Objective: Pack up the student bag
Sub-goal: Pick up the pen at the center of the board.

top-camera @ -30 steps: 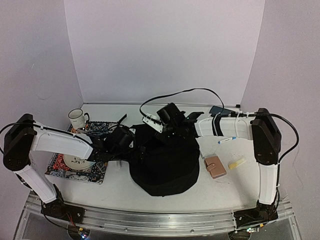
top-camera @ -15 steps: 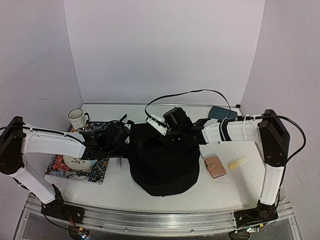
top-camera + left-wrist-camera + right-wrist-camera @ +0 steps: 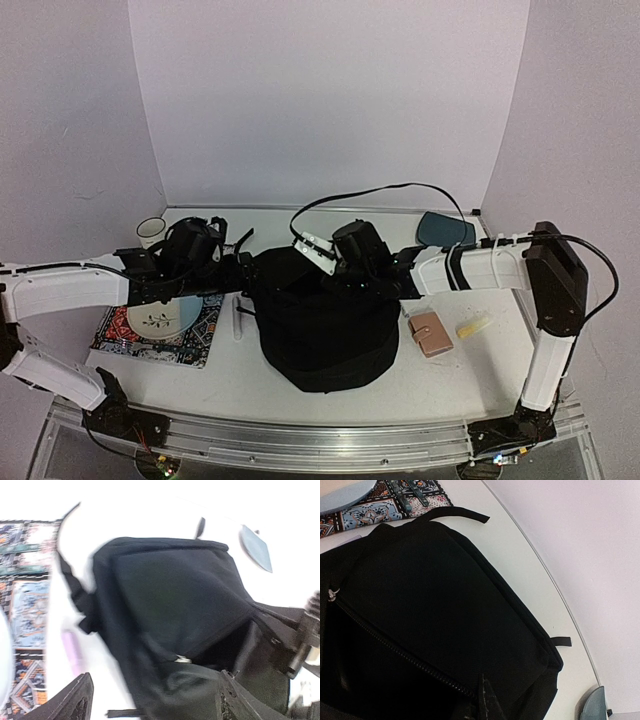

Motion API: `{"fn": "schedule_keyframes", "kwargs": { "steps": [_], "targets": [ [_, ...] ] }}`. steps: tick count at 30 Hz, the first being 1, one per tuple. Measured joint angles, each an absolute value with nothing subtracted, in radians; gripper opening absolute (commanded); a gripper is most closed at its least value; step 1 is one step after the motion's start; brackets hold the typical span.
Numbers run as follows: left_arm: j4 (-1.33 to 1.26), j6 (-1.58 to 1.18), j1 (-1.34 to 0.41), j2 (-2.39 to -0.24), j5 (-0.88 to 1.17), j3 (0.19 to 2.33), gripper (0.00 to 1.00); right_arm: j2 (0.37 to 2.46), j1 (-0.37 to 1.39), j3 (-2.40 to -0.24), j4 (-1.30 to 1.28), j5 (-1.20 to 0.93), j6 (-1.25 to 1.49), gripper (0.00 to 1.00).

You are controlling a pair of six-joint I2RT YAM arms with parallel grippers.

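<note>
The student bag (image 3: pixel 322 335), a black fabric backpack, lies mid-table with its zipper opening gaping towards the back. My right gripper (image 3: pixel 352 272) is at the bag's top edge. In the right wrist view its fingertips (image 3: pixel 484 692) are pressed together on the fabric beside the zipper (image 3: pixel 395 650). My left gripper (image 3: pixel 228 268) hovers just left of the bag. Its fingers (image 3: pixel 75 704) stand wide apart with only air between them, and the student bag (image 3: pixel 170 595) lies ahead. A zipper pull (image 3: pixel 182 659) glints at the mouth.
Left of the bag, a patterned mat (image 3: pixel 140 345) carries a plate (image 3: pixel 160 315), with a white mug (image 3: pixel 150 231) behind. A pale pink pen (image 3: pixel 237 320) lies beside the bag. On the right are a pink wallet (image 3: pixel 431 334), a yellow piece (image 3: pixel 473 326) and a blue-grey tray (image 3: pixel 445 228).
The right gripper has shut on the bag's zipper edge and shifted slightly right. The left arm has drawn back to the left, off the bag, with its jaws still wide.
</note>
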State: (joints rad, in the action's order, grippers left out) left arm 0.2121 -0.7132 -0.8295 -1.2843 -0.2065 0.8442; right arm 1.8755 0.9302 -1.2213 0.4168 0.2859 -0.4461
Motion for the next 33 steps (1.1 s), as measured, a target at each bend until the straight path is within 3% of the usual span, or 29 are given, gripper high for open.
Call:
{"fn": "schedule_keyframes", "kwargs": {
  "steps": [10,23,30,33],
  "targets": [
    [0.341,-0.775,-0.757,-1.363,-0.237,0.772,0.64,1.876,0.934,-1.221,0.428,0.292,-0.446,0.0],
    [0.332,-0.756,-0.757,-1.637,-0.238,0.806,0.53,1.876,0.94,-1.221,0.435,0.296,-0.445,0.0],
    [0.324,-0.739,-0.754,-1.67,-0.252,0.818,0.22,1.876,0.943,-1.222,0.435,0.296,-0.445,0.0],
    [0.322,-0.733,-0.749,-1.666,-0.251,0.816,0.15,1.876,0.944,-1.222,0.435,0.296,-0.445,0.0]
  ]
}}
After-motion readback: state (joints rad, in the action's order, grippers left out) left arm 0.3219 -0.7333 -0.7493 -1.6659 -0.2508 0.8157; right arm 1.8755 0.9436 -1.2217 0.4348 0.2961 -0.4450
